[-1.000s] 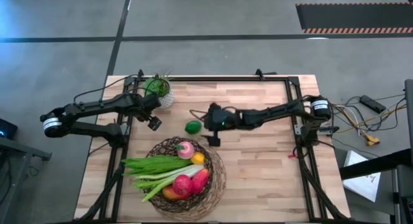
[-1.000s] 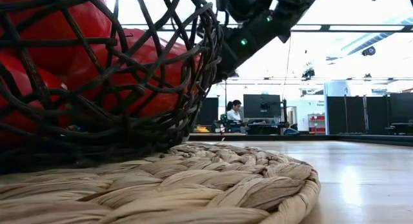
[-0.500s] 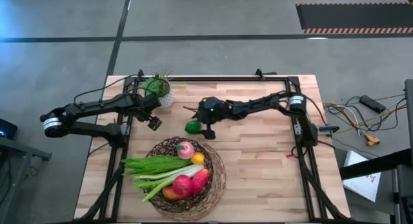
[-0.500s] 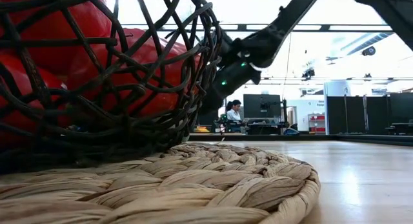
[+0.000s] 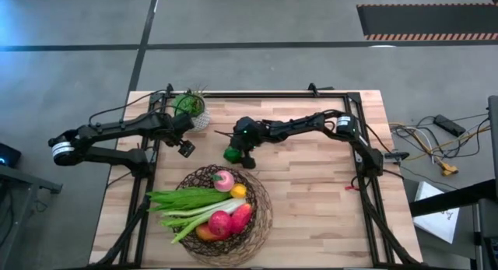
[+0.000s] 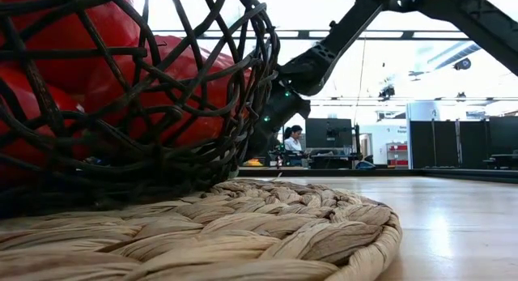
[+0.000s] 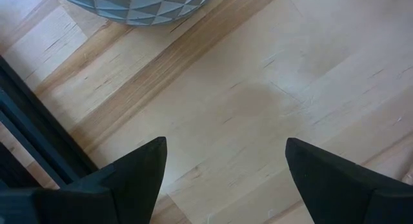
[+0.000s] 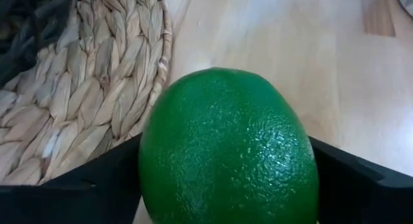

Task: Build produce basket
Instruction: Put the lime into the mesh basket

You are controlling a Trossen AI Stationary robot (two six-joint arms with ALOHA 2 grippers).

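Note:
The green lime lies on the wooden table just past the far rim of the dark wicker basket. The basket holds the leafy bunch, leek, peach, lemon and red fruits. My right gripper is low over the lime, open, with a finger on either side of the lime. My left gripper is open and empty above bare wood, near the potted plant. My right gripper's fingers stand on either side of the lime's widest part, coming at it slanting down from the table's right. The lime hides their tips, so I cannot tell whether they touch it.
A potted plant in a white pot stands at the far left, beside my left gripper. A woven straw mat lies under the basket, its edge close to the lime. In the low view the basket and mat fill the foreground.
My right gripper has gone toward the table's left edge and down to the lime, ending with its fingers around it. The lime has stayed where it was.

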